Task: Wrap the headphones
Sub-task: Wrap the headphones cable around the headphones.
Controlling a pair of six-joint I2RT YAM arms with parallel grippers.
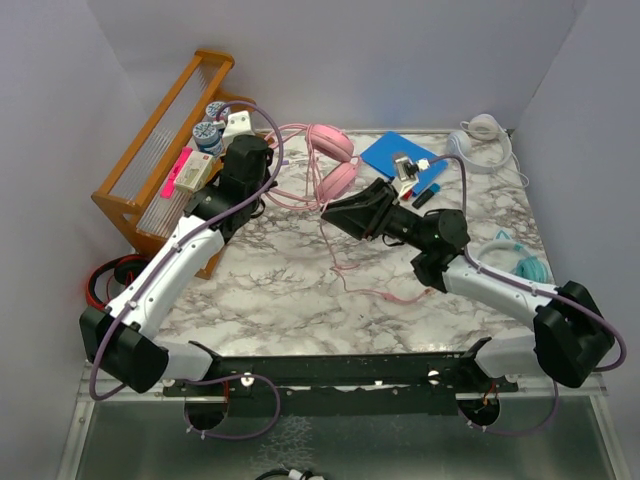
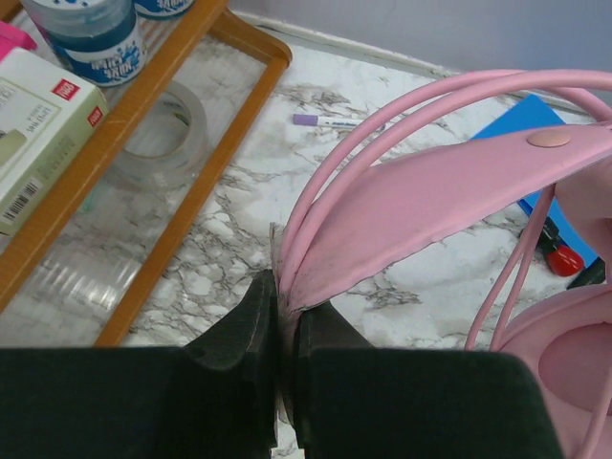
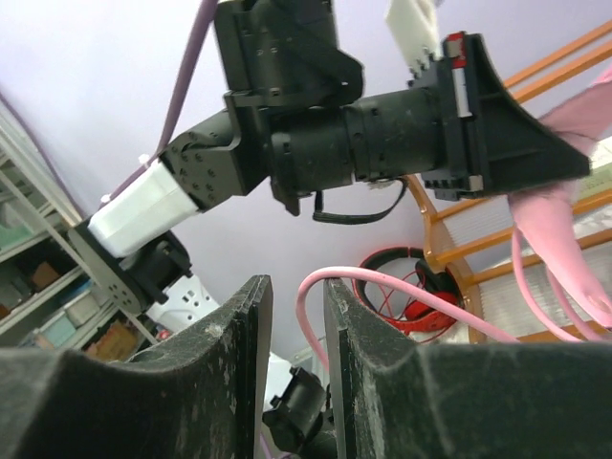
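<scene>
The pink headphones [image 1: 330,160] hang in the air over the back middle of the marble table. My left gripper [image 1: 275,162] is shut on their headband; in the left wrist view the pink band [image 2: 430,201] is pinched between the two black fingers [image 2: 287,296]. Their long pink cable [image 1: 338,262] hangs down from my right gripper [image 1: 328,210] and trails across the table. My right gripper [image 3: 295,287] stands open, and the cable [image 3: 421,294] drapes loosely over one fingertip and runs down between the jaws. A white pair [image 1: 480,140] sits at the back right. A teal pair [image 1: 520,262] lies beside the right arm.
A wooden rack [image 1: 160,150] with boxes and jars stands at the left; a tape roll [image 2: 158,134] lies in it. A red-and-black pair [image 1: 110,275] sits beside the rack. A blue pad [image 1: 385,152] with small items lies behind the right gripper. A purple marker [image 2: 320,121] lies near the rack.
</scene>
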